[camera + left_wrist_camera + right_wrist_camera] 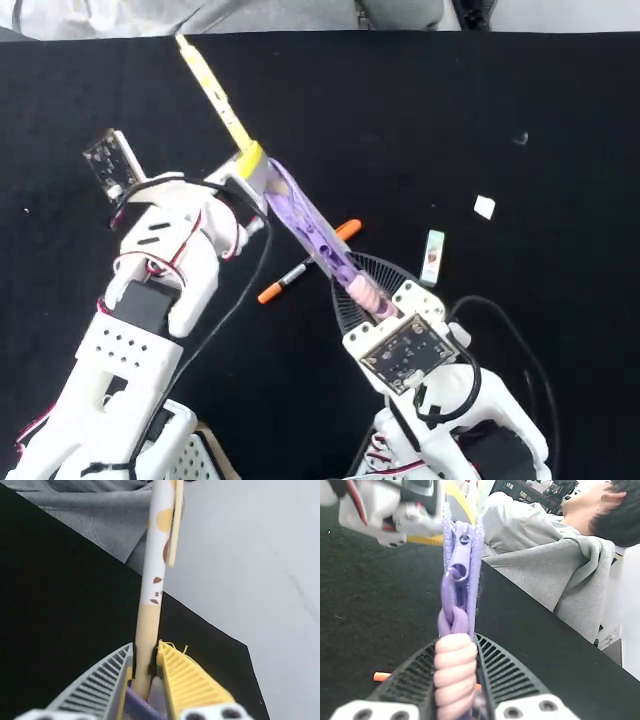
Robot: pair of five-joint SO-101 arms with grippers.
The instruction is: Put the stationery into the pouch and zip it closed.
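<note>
Black desk (500,100), frame centre: left tool (247,165) clamped on pen (212,85); right tool (372,300) clamped on zipper pull (454,665) of pouch (305,220). Risk: a misaligned pen snags the pouch mouth; orange marker (272,290) lies outside.

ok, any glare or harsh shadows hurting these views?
High view: black cloth evenly lit, no glare, orange marker stands out. Left wrist view: pale background is bright, yet the pen in the left end effector reads clearly. Right wrist view: pouch zipper well lit, no glare.

Purple pouch (310,225), yellow pen (212,85) at end
</note>
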